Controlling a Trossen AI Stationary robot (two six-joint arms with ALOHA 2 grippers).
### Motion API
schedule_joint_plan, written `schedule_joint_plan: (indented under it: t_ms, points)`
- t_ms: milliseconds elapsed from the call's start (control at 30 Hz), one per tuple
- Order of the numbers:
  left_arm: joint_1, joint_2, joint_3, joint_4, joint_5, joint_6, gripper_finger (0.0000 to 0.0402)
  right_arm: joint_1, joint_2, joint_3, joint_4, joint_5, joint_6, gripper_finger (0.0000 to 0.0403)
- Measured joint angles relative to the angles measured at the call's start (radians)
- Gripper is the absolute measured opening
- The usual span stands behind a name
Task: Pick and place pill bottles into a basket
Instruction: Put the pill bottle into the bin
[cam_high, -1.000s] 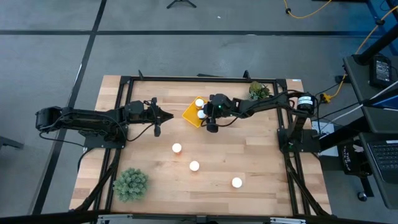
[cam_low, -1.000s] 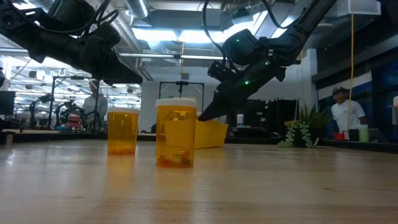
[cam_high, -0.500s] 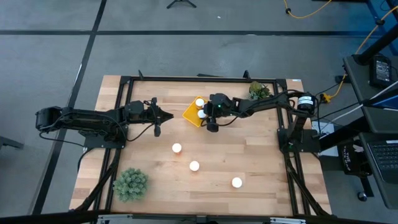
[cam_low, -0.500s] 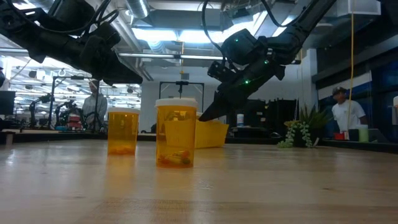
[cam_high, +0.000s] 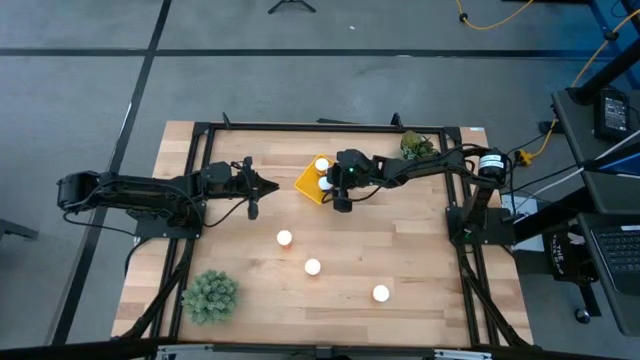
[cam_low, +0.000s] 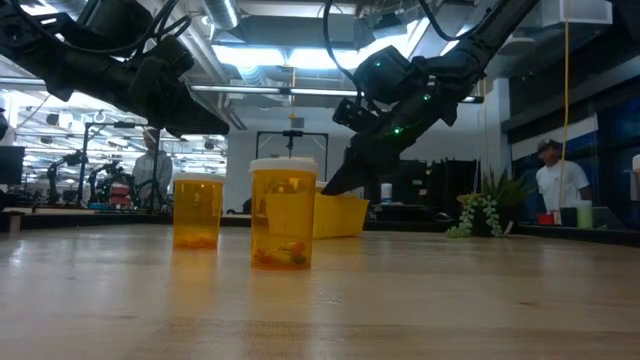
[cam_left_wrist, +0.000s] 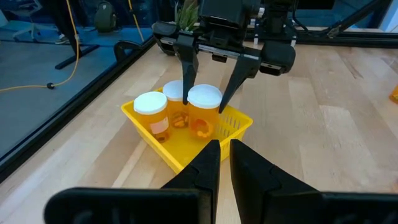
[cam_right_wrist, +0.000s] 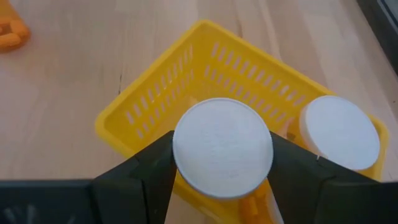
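Note:
The yellow basket (cam_high: 308, 181) sits at the table's far middle and holds three orange pill bottles with white caps in the left wrist view (cam_left_wrist: 151, 116). My right gripper (cam_high: 339, 197) reaches down into the basket and is part open around the bottle nearest its open side (cam_left_wrist: 204, 112). Three more bottles stand on their bases on the wood (cam_high: 284, 238) (cam_high: 312, 266) (cam_high: 380, 293). My left gripper (cam_high: 252, 203) is shut and empty, left of the basket above the table. My right gripper pinches the bottle between its two fingers (cam_left_wrist: 186, 74) at the white cap's two opposite sides (cam_right_wrist: 186, 155). The fingers come from above, slanting down from the table's right. The bottle stands upright inside the basket; the basket's wall hides its base.
A bushy green plant (cam_high: 210, 295) stands at the near left corner and a smaller one (cam_high: 415, 147) at the far right. A black frame (cam_high: 200, 140) runs around the table's edges. A person (cam_low: 557, 185) stands in the room behind.

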Motion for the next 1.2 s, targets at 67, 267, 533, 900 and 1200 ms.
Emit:
schedule_joint_plan:
  t_ms: [67, 267, 533, 900, 1200]
  points:
    - [0.000, 0.000, 0.000, 0.000, 0.000, 0.000, 0.0033, 0.000, 0.000, 0.000, 0.000, 0.000, -0.002, 0.0220]
    - [0.000, 0.000, 0.000, 0.000, 0.000, 0.000, 0.0033, 0.000, 0.000, 0.000, -0.003, 0.000, -0.021, 0.0220]
    - [0.000, 0.000, 0.000, 0.000, 0.000, 0.000, 0.0033, 0.001, 0.000, 0.000, -0.003, 0.018, -0.019, 0.0221]
    - [0.000, 0.000, 0.000, 0.000, 0.000, 0.000, 0.0033, 0.000, 0.000, 0.000, -0.003, 0.056, -0.001, 0.0221]
    - [0.000, 0.000, 0.000, 0.000, 0.000, 0.000, 0.0033, 0.000, 0.000, 0.000, -0.006, 0.056, 0.003, 0.0244]
